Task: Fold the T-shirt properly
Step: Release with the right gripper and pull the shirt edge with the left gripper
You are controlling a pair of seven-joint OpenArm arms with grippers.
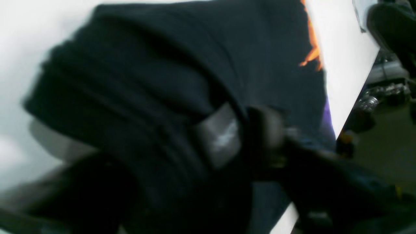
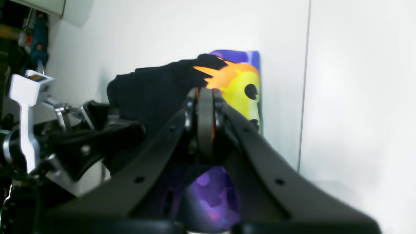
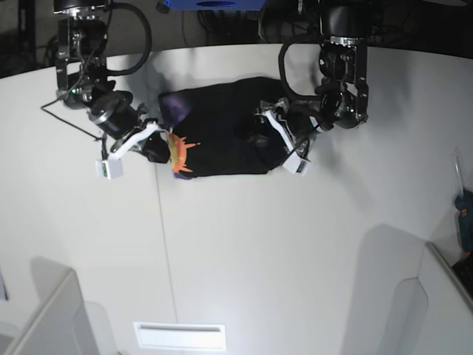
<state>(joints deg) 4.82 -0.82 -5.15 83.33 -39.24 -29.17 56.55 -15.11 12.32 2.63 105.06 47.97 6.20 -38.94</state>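
While the T-shirt lies on the white bench with its long axis running from one arm to the other, each hand sits at one end. The right hand is pressed together on the printed end. Whether the left hand pinches the plain end, I cannot tell.

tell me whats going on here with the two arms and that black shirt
A two-armed robot is partway through folding a black T-shirt on a white table. The shirt lies bunched near the table's far edge, with a bit of its orange-yellow sun print showing at one end. The right gripper has its jaws shut at that printed end. The left gripper is at the opposite end, down in the dark cloth; the blurred wrist view does not show whether it has a grip.
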